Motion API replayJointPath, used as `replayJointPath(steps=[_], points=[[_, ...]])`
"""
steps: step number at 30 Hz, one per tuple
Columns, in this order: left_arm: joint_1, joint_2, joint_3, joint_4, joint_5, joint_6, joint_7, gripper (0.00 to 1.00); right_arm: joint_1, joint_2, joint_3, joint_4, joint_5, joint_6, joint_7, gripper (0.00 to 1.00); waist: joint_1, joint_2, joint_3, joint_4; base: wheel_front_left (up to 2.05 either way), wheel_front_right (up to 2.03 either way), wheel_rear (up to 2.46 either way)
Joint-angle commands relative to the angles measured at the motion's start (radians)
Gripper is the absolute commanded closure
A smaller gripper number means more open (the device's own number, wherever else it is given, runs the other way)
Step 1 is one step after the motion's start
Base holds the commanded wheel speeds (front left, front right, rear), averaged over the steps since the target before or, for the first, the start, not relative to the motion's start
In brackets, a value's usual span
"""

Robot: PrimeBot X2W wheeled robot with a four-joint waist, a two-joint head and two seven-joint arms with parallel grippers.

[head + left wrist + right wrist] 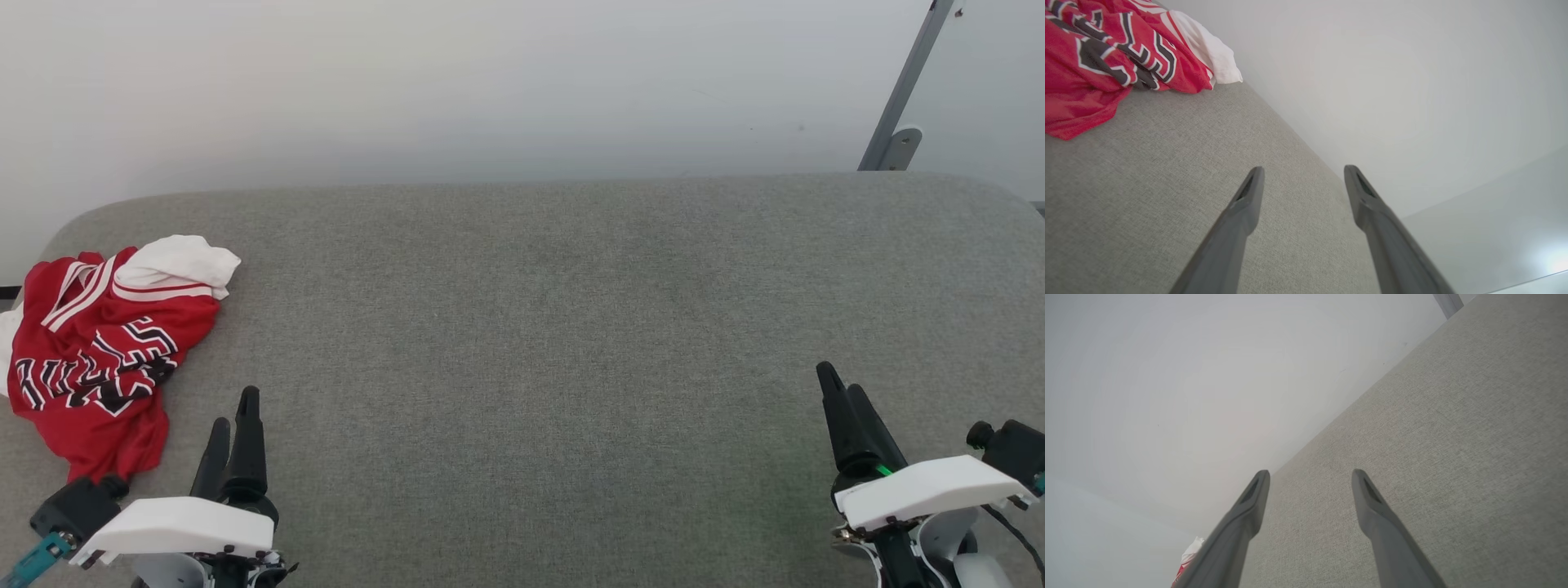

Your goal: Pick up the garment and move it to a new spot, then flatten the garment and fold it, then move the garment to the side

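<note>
The garment (98, 351), a red jersey with black white-outlined lettering and a white part, lies crumpled at the far left of the grey padded surface (531, 327). It also fills the top left of the left wrist view as the garment (1106, 53), and a small bit of the garment (1189, 555) peeks out in the right wrist view. My left gripper (234, 407) hovers open just right of the jersey's lower edge, holding nothing; its open jaws appear again in my left gripper (1303, 173). My right gripper (841, 380) stands open and empty at the lower right, far from the jersey, seen also as my right gripper (1310, 477).
A white wall (490, 82) rises behind the surface's rounded far edge. A grey metal bracket (902, 106) leans at the back right. The surface's rounded left corner lies just beyond the jersey.
</note>
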Motion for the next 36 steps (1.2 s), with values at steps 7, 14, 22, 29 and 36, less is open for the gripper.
replayJointPath(steps=[7,14,22,29,36], points=[[0.001,0.011,-0.004,-0.027,0.113,-0.006,-0.032,0.00,-0.025,-0.012,0.008,-0.026,-0.091,0.000,-0.024,0.00,0.0000,0.0000,-0.001,-0.001,0.00,0.00,0.00],[0.005,0.013,-0.010,-0.036,0.196,-0.007,-0.052,0.00,-0.025,-0.018,0.013,-0.034,-0.160,0.000,-0.036,0.00,0.0000,0.0000,-0.002,-0.001,0.00,0.00,0.00],[0.010,0.015,-0.017,-0.047,0.268,-0.009,-0.072,0.00,-0.025,-0.022,0.019,-0.040,-0.227,0.000,-0.051,0.00,0.0000,0.0000,-0.004,-0.001,0.00,0.00,0.00],[0.019,0.017,-0.022,-0.059,0.337,-0.008,-0.091,0.00,-0.026,-0.025,0.024,-0.045,-0.291,0.000,-0.066,0.00,0.0000,0.0000,-0.005,-0.003,0.00,0.00,0.00],[0.027,0.018,-0.027,-0.070,0.395,-0.014,-0.108,0.00,-0.026,-0.029,0.028,-0.050,-0.351,0.000,-0.078,0.00,0.0000,0.0000,-0.006,-0.005,0.00,0.00,0.00]])
